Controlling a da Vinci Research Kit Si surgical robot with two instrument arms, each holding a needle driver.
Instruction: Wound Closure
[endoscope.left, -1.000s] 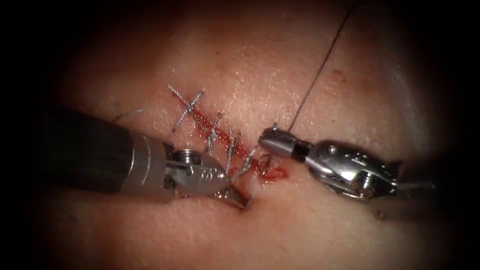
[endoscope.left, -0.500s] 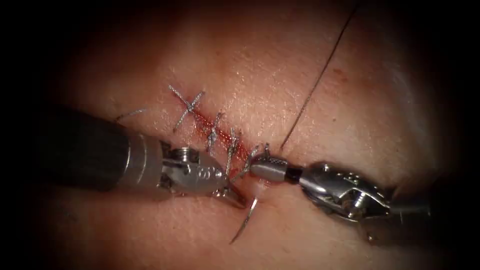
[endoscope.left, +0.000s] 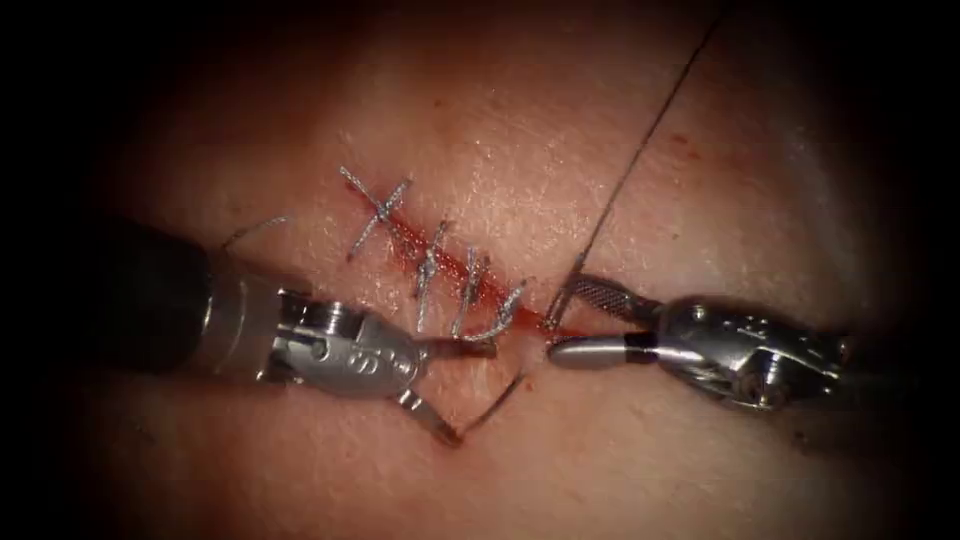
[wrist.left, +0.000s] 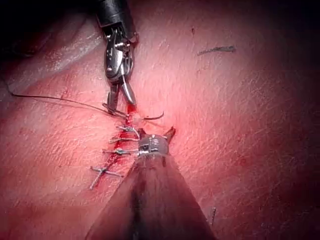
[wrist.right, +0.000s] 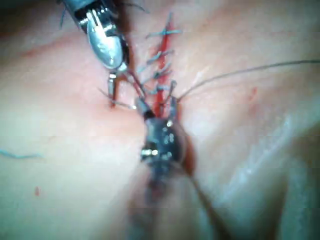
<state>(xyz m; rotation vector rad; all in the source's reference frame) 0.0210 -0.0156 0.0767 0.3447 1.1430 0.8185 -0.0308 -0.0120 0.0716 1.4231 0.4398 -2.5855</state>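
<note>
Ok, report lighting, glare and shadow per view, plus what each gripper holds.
Endoscope view: bright centre, dark rim, glare on left gripper and right gripper, both open and empty; needle below the cut, possibly in tissue. Left wrist view: brightest at the cut. Right wrist view: glare on left gripper.

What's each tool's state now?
Left tool: open, holds nothing.
Right tool: open, holds nothing.
Needle: by left tool, below cut; in tissue or not, unclear.

This was a surgical training bench: a slab of stitched tissue (endoscope.left: 560, 150) filled the frame under endoscope light, dark at edges.
</note>
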